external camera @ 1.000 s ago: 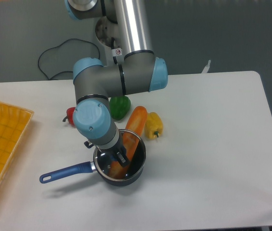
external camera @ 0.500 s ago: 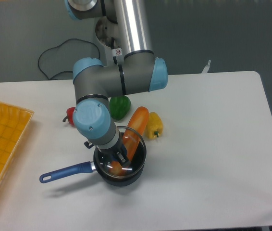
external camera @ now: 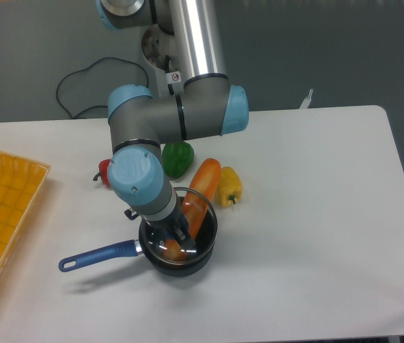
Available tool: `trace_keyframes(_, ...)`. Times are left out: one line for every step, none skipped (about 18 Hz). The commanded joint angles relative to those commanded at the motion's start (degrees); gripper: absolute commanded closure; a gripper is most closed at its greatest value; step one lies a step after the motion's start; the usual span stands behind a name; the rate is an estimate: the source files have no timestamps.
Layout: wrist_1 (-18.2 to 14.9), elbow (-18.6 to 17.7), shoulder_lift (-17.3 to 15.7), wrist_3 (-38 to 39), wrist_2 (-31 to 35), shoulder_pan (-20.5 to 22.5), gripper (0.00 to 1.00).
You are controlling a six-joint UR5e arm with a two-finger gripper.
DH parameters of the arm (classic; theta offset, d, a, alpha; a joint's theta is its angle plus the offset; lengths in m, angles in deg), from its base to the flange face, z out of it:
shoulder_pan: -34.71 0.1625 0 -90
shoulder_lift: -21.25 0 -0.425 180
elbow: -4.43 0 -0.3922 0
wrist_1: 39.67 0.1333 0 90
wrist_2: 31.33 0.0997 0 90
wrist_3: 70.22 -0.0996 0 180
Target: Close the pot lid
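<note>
The pot (external camera: 188,267) is a small dark saucepan in the middle of the white table. Its long blue handle (external camera: 98,256) points left. The lid (external camera: 206,223) is a clear glass disc with a thin metal rim, lying tilted over the pot's mouth. My gripper (external camera: 178,234) reaches down onto the lid's centre and is opening there, hiding the knob. The rim does not rest fully on the pot all round. Something orange shows through the glass.
An orange carrot sticks out over the pot's far side. A yellow pepper (external camera: 229,186) is beside it, a green pepper (external camera: 178,158) is behind, and a red item (external camera: 104,171) is to the left. A yellow tray (external camera: 2,207) fills the left edge.
Over the last second the lid shifted slightly but stayed tilted over the pot's mouth, and the gripper shifted slightly with it. Almost nothing has moved since half a second ago.
</note>
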Motion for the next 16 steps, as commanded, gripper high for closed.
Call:
trace_keyframes(0.0,0.0,-0.61,0.0,0.0,-0.09,0.0)
trace_keyframes(0.0,0.0,-1.14,0.0,0.09,-0.61,0.0)
trace_keyframes(0.0,0.0,-1.84,0.0,0.09,-0.62,0.0)
trace_keyframes(0.0,0.0,-2.81,0.0,0.0,-0.62,0.0)
trace_keyframes(0.0,-0.09,-3.77,0.09,-0.09,-0.53,0.0)
trace_keyframes(-0.09,-0.17,-4.74,0.09,-0.17,-0.27,0.0)
trace_keyframes(-0.09,-0.35,-5.79,0.09,-0.44,0.26,0.0)
trace_keyframes(-0.09,-0.61,-7.2,0.09,-0.61,1.48,0.0)
trace_keyframes(-0.09,-0.7,-8.17,0.09,-0.7,2.8,0.0)
trace_keyframes(-0.09,-0.88,-8.7,0.09,-0.7,4.03,0.0)
trace_keyframes(0.0,-1.23,-9.23,0.35,-0.7,5.35,0.0)
trace_keyframes(0.09,-2.1,-9.93,0.96,-0.7,6.84,0.0)
trace_keyframes(0.09,-3.15,-10.28,1.58,-0.7,8.68,0.0)
trace_keyframes(0.09,-4.3,-10.37,1.41,-0.7,10.18,0.0)
trace_keyframes(0.35,-5.35,-10.55,1.23,-0.7,11.67,0.0)
trace_keyframes(1.57,-6.23,-10.72,1.23,-0.7,13.08,0.0)
